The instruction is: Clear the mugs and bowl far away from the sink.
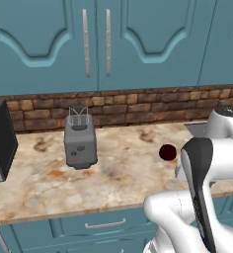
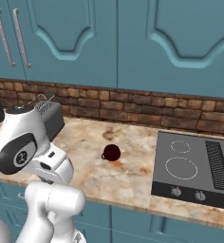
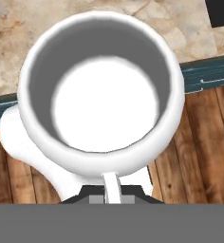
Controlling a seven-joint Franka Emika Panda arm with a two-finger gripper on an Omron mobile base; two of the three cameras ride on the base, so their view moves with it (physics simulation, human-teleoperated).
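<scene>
I have the white mug clamped by its handle in the end effector, hanging over the counter edge and wood floor. I should carry it level and set it beside the maroon mug, clear of the stovetop.

I see a white mug with a grey-shaded inner wall. The other mug is dark maroon. The counter is mottled beige and rust; the wall is brown brick, cabinets teal, toaster grey, stovetop black with white rings, floor brown wood.
</scene>
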